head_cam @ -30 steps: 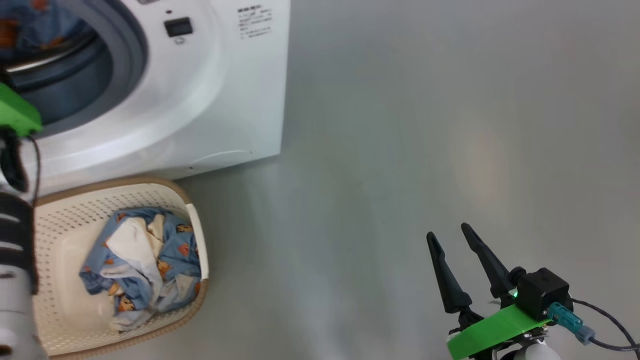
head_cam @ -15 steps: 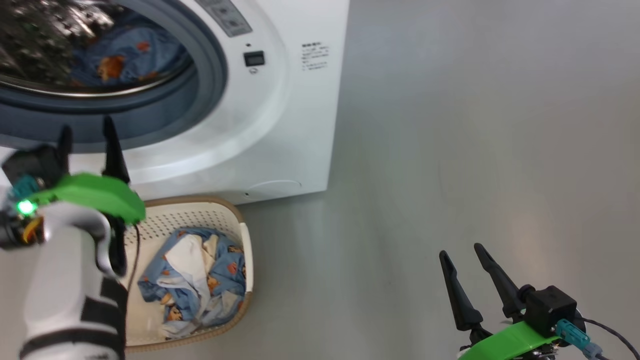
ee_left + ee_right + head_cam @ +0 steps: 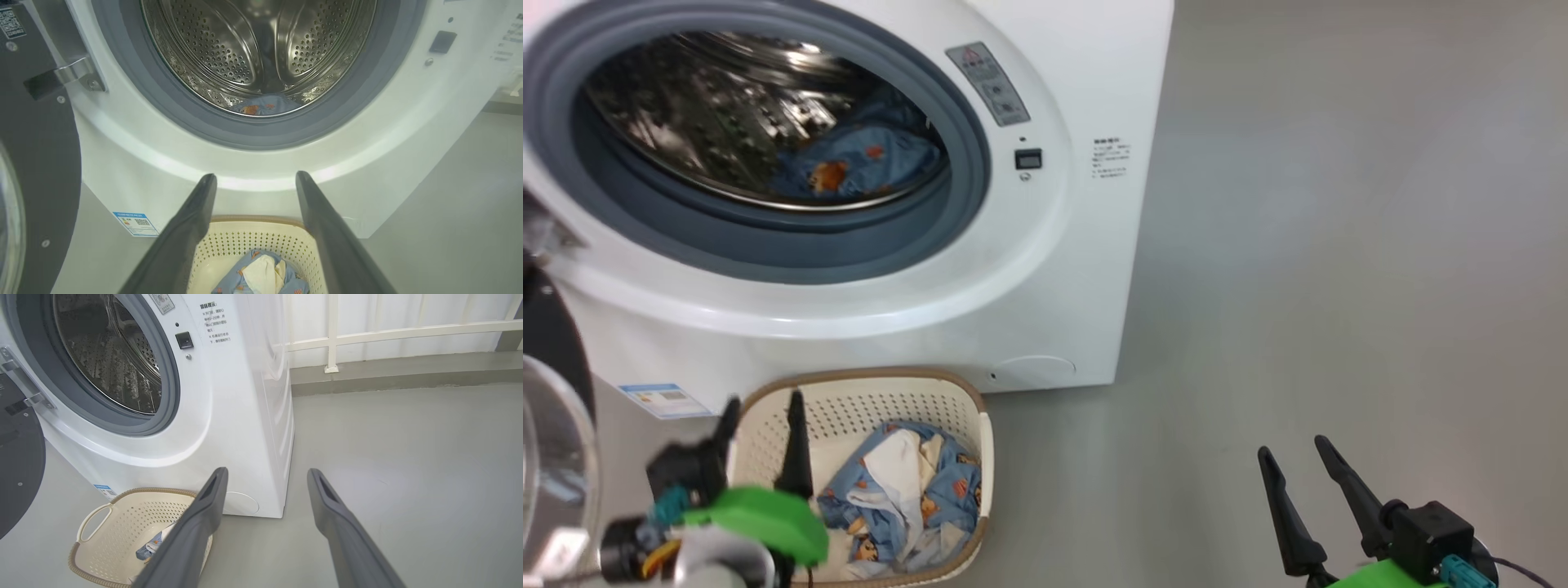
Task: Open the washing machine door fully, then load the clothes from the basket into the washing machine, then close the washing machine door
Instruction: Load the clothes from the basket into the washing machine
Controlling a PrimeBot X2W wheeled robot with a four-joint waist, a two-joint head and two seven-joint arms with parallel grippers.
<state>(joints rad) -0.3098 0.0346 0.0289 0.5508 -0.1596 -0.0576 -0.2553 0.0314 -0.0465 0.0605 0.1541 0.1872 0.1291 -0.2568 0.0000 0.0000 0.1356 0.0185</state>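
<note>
The washing machine (image 3: pixel 1045 269) stands with its door (image 3: pixel 551 343) swung wide to the left. Some blue printed clothes (image 3: pixel 849 163) lie in the steel drum (image 3: pixel 261 49). More clothes (image 3: pixel 907 490), blue with white cloth, lie in the cream basket (image 3: pixel 866 412) on the floor before the machine. My left gripper (image 3: pixel 764 404) hangs open and empty over the basket's left rim, fingers pointing at the machine's front. In the left wrist view the left gripper (image 3: pixel 254 176) frames the basket (image 3: pixel 253 222). My right gripper (image 3: pixel 1290 447) is open and empty over bare floor, well right of the basket.
Grey floor (image 3: pixel 1339 245) stretches to the right of the machine. A low step and a white railing (image 3: pixel 392 332) run along the back wall. The open door (image 3: pixel 16 465) takes up the room left of the basket (image 3: pixel 102 539).
The head camera has swung, shifting the machine right and down in the picture. My left gripper has drawn back from the drum's mouth to the basket's left rim. The right gripper has risen a little.
</note>
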